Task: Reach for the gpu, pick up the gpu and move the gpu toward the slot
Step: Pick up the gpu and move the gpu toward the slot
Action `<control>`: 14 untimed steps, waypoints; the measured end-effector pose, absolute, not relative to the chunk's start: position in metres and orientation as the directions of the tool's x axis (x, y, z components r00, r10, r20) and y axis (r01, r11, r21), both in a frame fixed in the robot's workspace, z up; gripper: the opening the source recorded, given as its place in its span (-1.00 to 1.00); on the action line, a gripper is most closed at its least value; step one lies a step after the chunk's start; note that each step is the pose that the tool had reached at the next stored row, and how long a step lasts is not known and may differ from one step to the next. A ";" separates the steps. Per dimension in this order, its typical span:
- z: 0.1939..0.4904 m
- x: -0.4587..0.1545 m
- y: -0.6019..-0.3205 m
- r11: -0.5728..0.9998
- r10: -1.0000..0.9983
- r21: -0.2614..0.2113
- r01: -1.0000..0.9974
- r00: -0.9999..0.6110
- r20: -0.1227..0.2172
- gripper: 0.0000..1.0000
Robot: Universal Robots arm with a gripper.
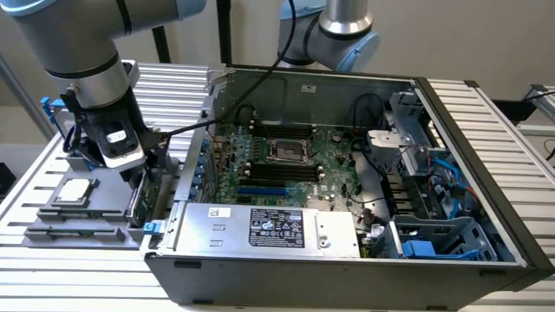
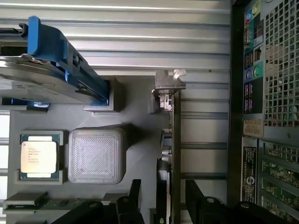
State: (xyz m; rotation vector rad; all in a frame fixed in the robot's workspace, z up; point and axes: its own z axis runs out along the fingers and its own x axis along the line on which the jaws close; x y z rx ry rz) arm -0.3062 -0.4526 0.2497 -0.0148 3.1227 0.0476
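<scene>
green gpu (image 2: pixel 175 135) — silver bracket (image 2: pixel 168 85), blue-framed silver drive (image 2: pixel 42 79), grey ribbed table (image 2: pixel 140 28)

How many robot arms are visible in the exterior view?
2. One arm is at the exterior view's left above the grey tray; the other arm is behind the computer case.

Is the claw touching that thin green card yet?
Apart. The wrist view shows the open claw straddling the card, with a gap on each side.
</scene>
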 end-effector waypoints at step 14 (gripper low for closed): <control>0.240 -0.306 -0.453 0.999 -0.009 0.030 -0.010 -1.000 -0.020 -0.18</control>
